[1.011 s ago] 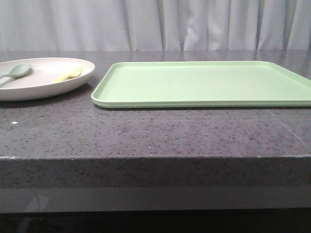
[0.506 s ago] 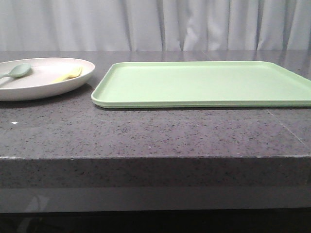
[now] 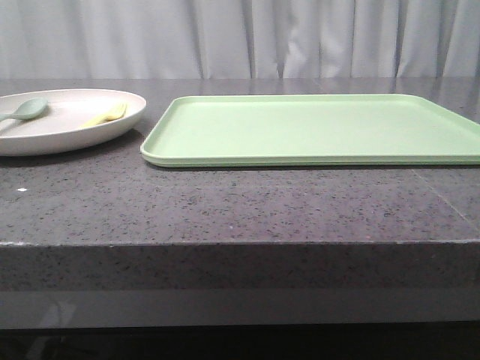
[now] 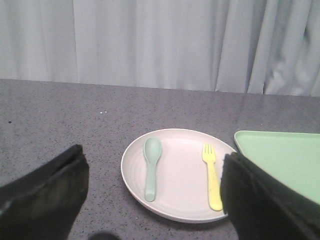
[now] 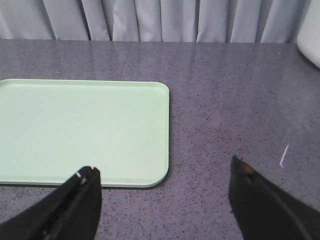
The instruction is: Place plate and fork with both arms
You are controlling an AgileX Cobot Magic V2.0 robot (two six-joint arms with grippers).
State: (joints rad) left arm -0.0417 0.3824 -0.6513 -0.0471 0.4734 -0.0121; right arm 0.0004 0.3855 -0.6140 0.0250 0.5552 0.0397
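Observation:
The cream plate point(image 3: 75, 133) point(image 4: 177, 190) rests on the dark stone table at the far left. On it lies the pale-yellow fork point(image 3: 107, 115) point(image 4: 212, 177), tines pointing away from me. My left gripper point(image 4: 152, 170) hangs open just short of the plate, its fingers apart far less than the plate's width and holding nothing. Beside the tray's corner, my right gripper point(image 5: 162, 175) is open over bare table, empty. Neither arm shows in the front view.
A grey-green spoon point(image 3: 25, 109) point(image 4: 151, 166) lies on the plate left of the fork. A large light-green tray point(image 3: 315, 129) point(image 5: 80, 130) sits right of the plate. Grey curtains hang behind. The table's front edge point(image 3: 240, 244) runs across the front view.

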